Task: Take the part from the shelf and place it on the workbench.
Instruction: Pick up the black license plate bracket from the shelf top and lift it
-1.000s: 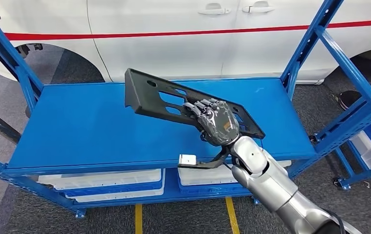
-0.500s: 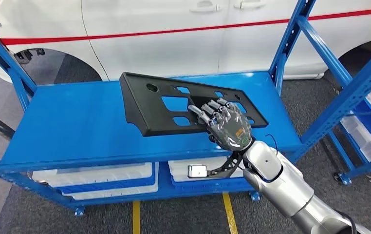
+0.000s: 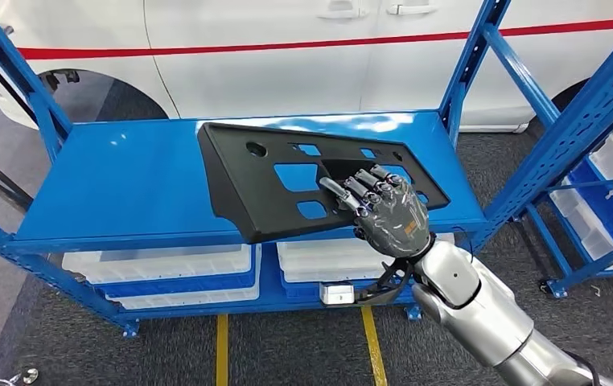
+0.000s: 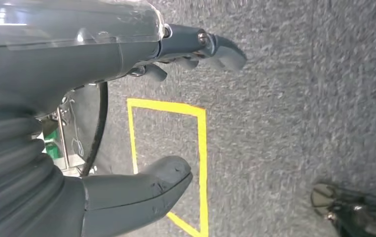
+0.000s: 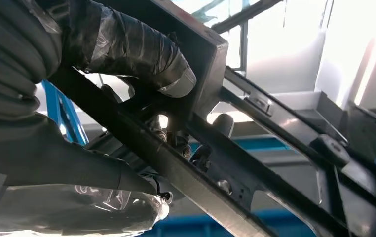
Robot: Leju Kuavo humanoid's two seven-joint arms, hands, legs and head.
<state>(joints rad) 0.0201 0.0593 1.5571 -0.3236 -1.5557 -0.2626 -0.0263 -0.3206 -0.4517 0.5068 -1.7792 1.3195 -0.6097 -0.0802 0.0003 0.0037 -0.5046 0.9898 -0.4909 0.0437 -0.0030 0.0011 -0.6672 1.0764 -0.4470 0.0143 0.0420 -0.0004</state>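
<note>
Head view, left to right. Blue metal shelf rack (image 3: 126, 173) with a flat blue top deck, angled blue uprights at both ends. White plastic bins (image 3: 158, 264) sit on the lower level under the deck. White car body with a red stripe (image 3: 287, 48) stands behind the rack. Long flat black plastic panel with rectangular cut-outs and a round hole (image 3: 263, 181) is over the middle-right of the deck, tilted, near edge lifted and overhanging the front lip; can't tell if the far edge touches the deck. Right hand (image 3: 384, 211), dark fingers on a silver arm, grips the panel at its right part, fingers hooked through a cut-out. Right wrist view: thick grey thumb (image 5: 141, 54) presses one face of the black frame (image 5: 210, 163), darker fingers curl round a bar from the other side. Second blue rack (image 3: 601, 161) at far right with white trays. Yellow floor lines (image 3: 372, 346) on grey carpet below.

Left wrist view: left hand (image 4: 141, 118) hangs over grey carpet and a yellow taped outline (image 4: 201, 163), thumb and fingers apart, holding nothing.
</note>
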